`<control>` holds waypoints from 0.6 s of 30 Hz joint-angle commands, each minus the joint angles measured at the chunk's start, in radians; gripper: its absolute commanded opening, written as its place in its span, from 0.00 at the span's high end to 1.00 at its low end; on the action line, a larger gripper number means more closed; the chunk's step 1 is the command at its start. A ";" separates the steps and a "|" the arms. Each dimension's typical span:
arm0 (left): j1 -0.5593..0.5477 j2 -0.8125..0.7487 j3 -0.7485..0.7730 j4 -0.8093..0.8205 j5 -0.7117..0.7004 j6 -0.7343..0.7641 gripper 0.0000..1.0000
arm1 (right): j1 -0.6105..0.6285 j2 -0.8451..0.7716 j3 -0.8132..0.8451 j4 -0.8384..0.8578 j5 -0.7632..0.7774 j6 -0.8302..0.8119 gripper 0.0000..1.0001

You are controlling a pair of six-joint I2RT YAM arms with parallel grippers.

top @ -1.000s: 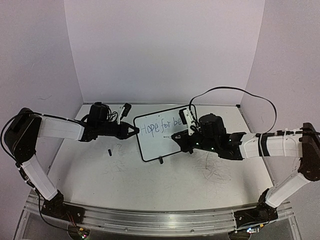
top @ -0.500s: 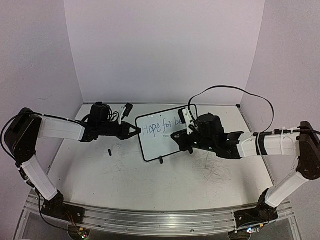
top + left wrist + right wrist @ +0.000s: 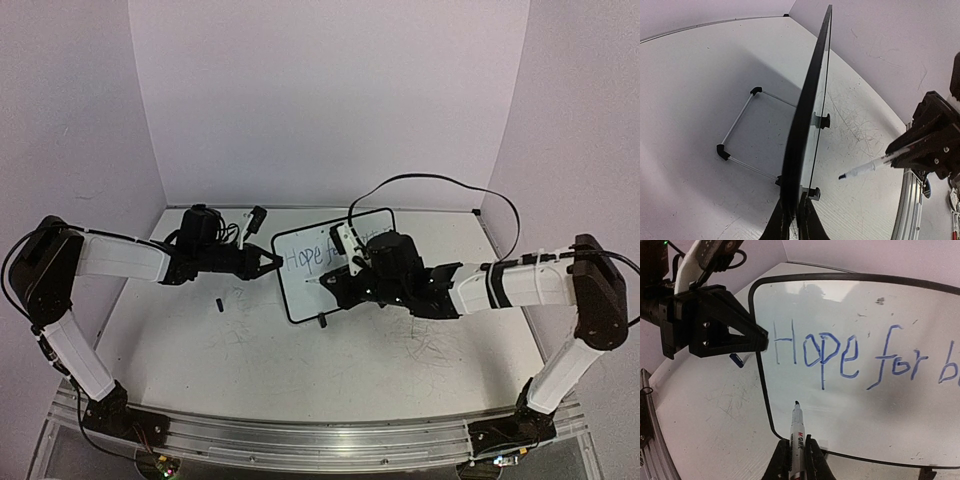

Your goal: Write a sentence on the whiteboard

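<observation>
Pinches the whiteboard (image 3: 303, 295) by its left edge in the left gripper (image 3: 269, 262). Clamps a marker (image 3: 797, 432) in the right gripper (image 3: 796, 460), tip just off the whiteboard face, below "Hope" of the sentence (image 3: 840, 356).

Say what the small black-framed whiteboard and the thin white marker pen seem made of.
The small black-framed whiteboard: glossy white panel, soft reflections on it; frame likely matte black plastic. The thin white marker pen: probably smooth plastic, printed label, dark tip.
</observation>
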 commanded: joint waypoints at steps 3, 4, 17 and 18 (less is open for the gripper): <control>-0.001 -0.021 0.005 -0.005 -0.073 0.040 1.00 | 0.041 0.049 0.061 0.011 0.024 -0.026 1.00; -0.001 -0.021 0.005 -0.005 -0.073 0.041 1.00 | 0.047 0.065 0.071 0.003 0.022 -0.029 1.00; -0.001 -0.021 0.004 -0.006 -0.075 0.047 1.00 | 0.081 0.124 0.113 -0.040 0.137 -0.010 1.00; -0.001 -0.021 0.004 -0.005 -0.076 0.047 1.00 | 0.081 0.129 0.116 -0.042 0.142 -0.007 1.00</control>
